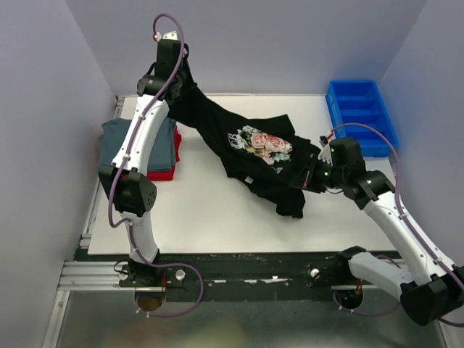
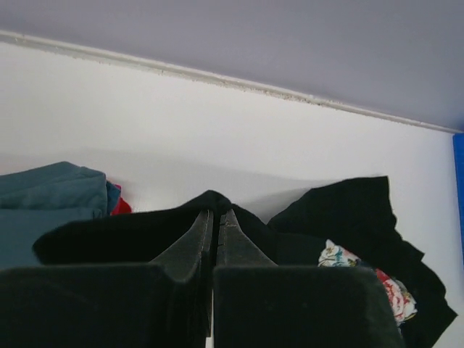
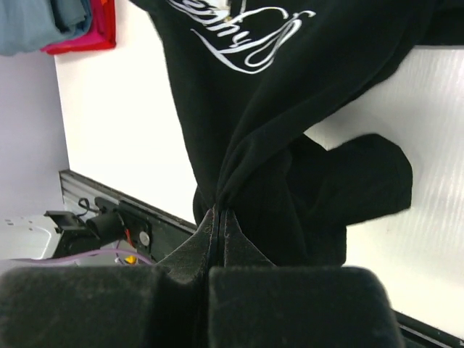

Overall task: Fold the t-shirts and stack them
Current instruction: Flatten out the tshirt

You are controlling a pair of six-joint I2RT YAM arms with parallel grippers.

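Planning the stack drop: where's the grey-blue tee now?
In the top view, the grey-blue tee lies folded at the table's left edge, atop the red tee, beside the left arm.

Blue bin (image 1: 359, 98) at far right, white table (image 1: 210, 217), lilac walls (image 1: 290, 36)

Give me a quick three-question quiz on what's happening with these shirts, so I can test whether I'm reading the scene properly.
1. True or false: the black t-shirt lies neatly folded on the table.
2. Which shirt tops the pile at the table's left? A red, B grey-blue, C black.
3. Fill in: the blue bin stands at the table's far ___ corner.
Key: 1 false, the left jaws and right jaws are both shut on it, holding it stretched between them. 2 B, the grey-blue t-shirt lies over a red t-shirt. 3 right.
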